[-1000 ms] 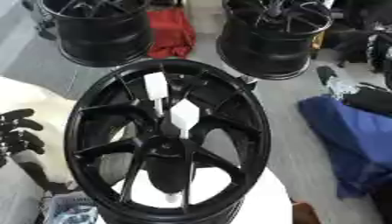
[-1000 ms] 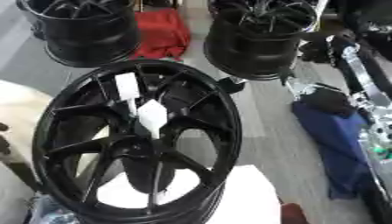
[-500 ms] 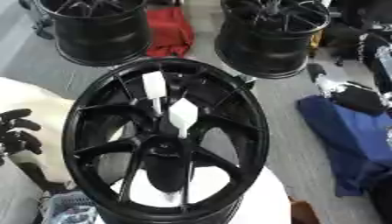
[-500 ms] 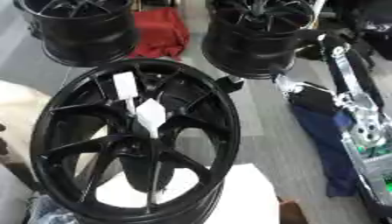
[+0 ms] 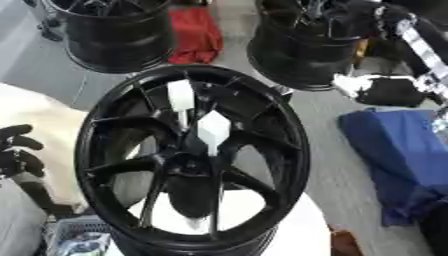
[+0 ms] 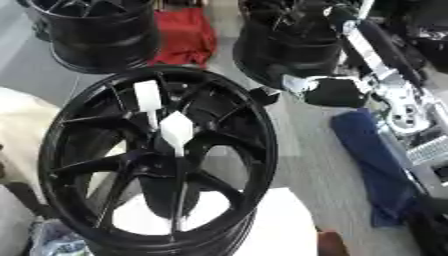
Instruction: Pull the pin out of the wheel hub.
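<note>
Approach phase, nothing grasped yet. Right hand (image 6: 337, 92) is up near the far rim of the wheel hub (image 5: 192, 160), arm coming in from the upper right; can't tell its finger state, it reads as a dark blob. Left hand (image 5: 17, 150) sits idle at the left edge, fingers loosely curled, holding nothing. Hub is glossy black with spokes, lying flat in front of me. Pin (image 6: 176, 131) looks like white plastic with a faceted head, stuck at the centre; a second white piece (image 5: 180, 95) stands just above. Next: get the hand across the rim and pinch the head.
</note>
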